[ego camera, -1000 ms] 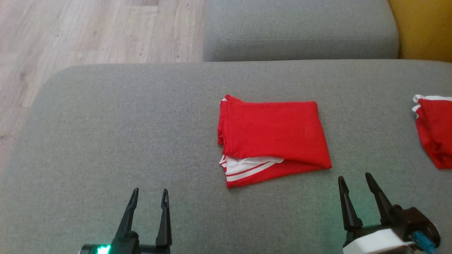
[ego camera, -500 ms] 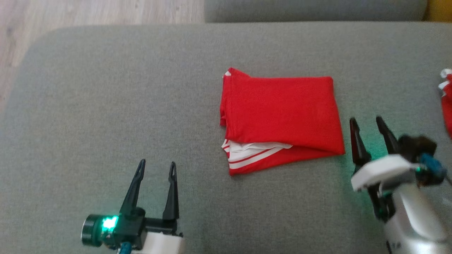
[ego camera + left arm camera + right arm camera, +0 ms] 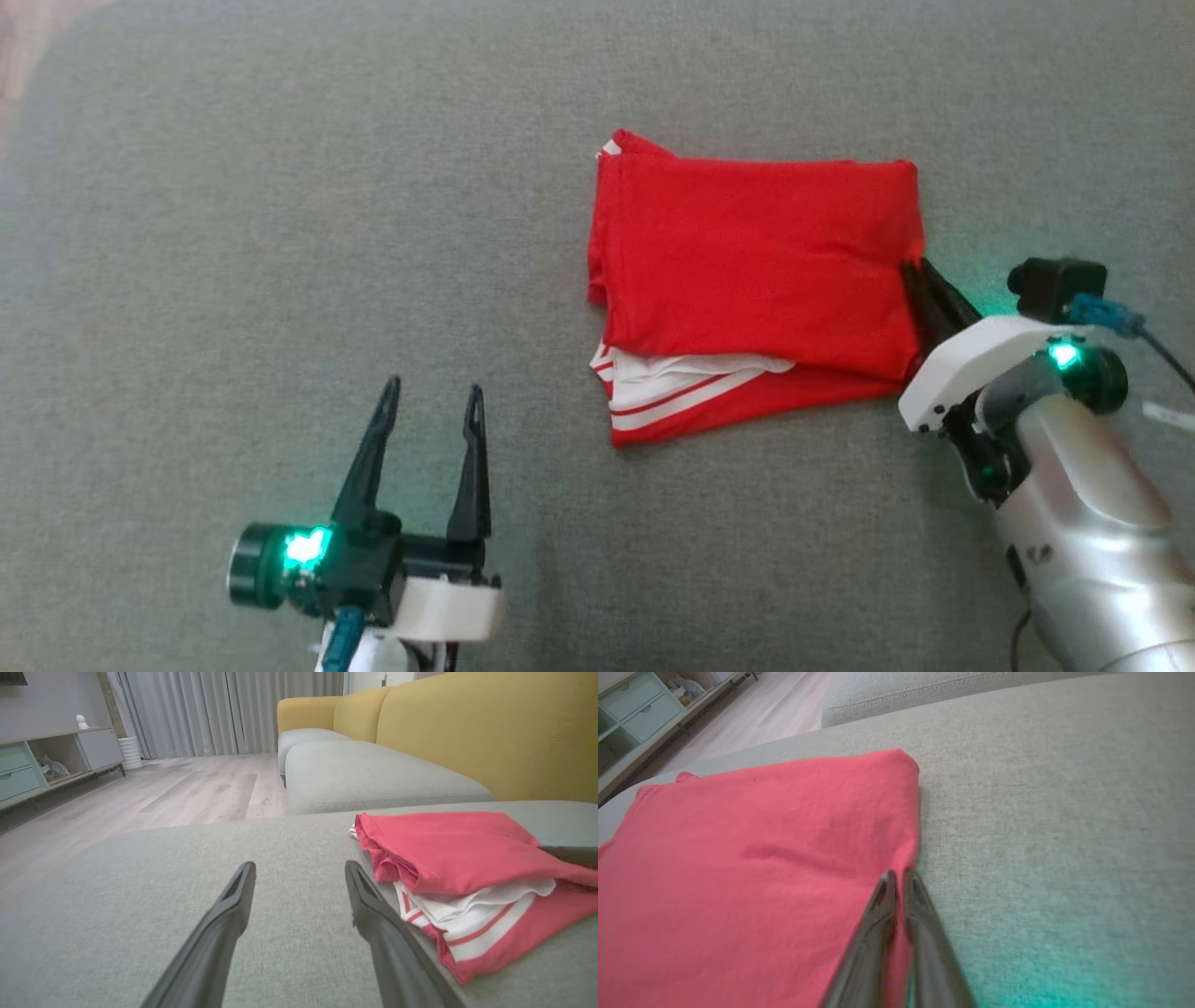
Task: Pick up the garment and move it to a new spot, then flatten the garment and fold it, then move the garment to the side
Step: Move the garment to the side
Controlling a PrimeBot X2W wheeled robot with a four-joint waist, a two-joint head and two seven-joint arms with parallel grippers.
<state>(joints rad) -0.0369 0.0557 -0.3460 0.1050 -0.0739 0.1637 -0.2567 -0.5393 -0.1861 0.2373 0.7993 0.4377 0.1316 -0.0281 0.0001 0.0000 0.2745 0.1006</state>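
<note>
The right pincer is pressed almost together on the 3 o'clock edge of the garment. In the right wrist view its two dark fingers stand nearly touching, with a sliver of red cloth pinched between them at the fold. Its pale forearm runs away toward 5 o'clock in the head view.

The left pincer is spread wide and holds nothing. It sits at about 7 o'clock from the garment, well apart from it, with its fingers pointing to 12 o'clock.

The garment is red and folded into a rough rectangle. It lies flat on the grey cushion, slightly toward 1 o'clock from the middle of the head view. A white-striped layer peeks out along its 6 o'clock edge.

Past the left pincer in the left wrist view, the garment lies at 3 o'clock. A yellow sofa back rises at 1 o'clock, a wooden floor lies at 11 o'clock, and grey curtains hang at 12 o'clock.
</note>
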